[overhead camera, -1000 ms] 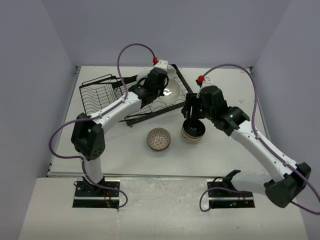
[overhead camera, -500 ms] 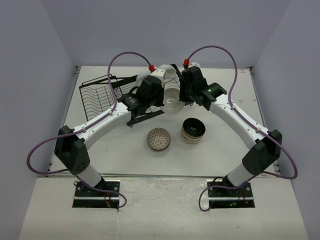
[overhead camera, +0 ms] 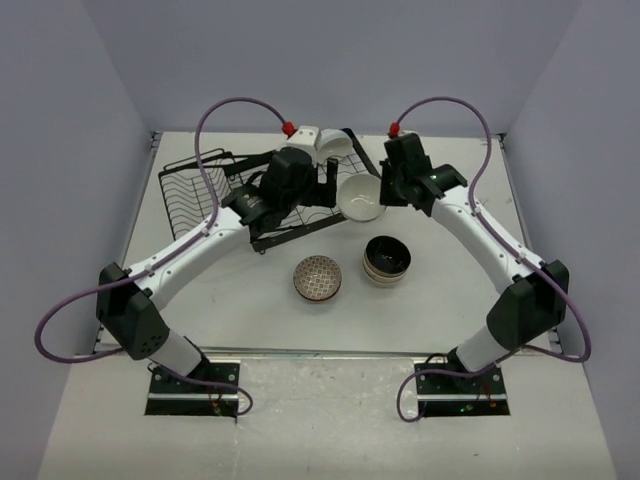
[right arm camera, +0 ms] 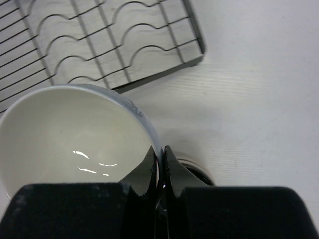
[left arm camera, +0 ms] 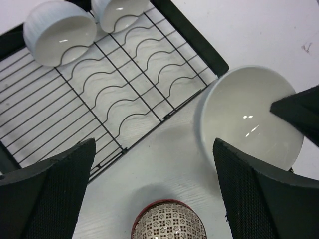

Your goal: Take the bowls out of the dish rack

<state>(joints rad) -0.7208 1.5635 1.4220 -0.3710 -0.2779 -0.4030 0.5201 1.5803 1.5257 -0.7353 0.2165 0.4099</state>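
My right gripper (right arm camera: 160,152) is shut on the rim of a white bowl (right arm camera: 75,134), pinching it between the fingers. The bowl (overhead camera: 360,197) hangs just right of the black wire dish rack (overhead camera: 200,190). My left gripper (left arm camera: 153,144) is open beside that bowl (left arm camera: 249,119), with nothing between its fingers. It hovers over the rack's front edge (left arm camera: 124,84). Two white bowls (left arm camera: 60,32) (left arm camera: 119,12) rest at the rack's far end (overhead camera: 322,140). On the table stand a red-rimmed patterned bowl (overhead camera: 317,277) and a stack of dark-lined bowls (overhead camera: 386,260).
The rack's tray (right arm camera: 109,45) with its curved dividers lies under and left of the held bowl. The dark stack (right arm camera: 192,172) sits right below my right fingers. Purple cables arch over both arms. Grey walls close in the table.
My left gripper has opened and let go of the white bowl. My right gripper has shut on its rim and begun to move it right, away from the rack.
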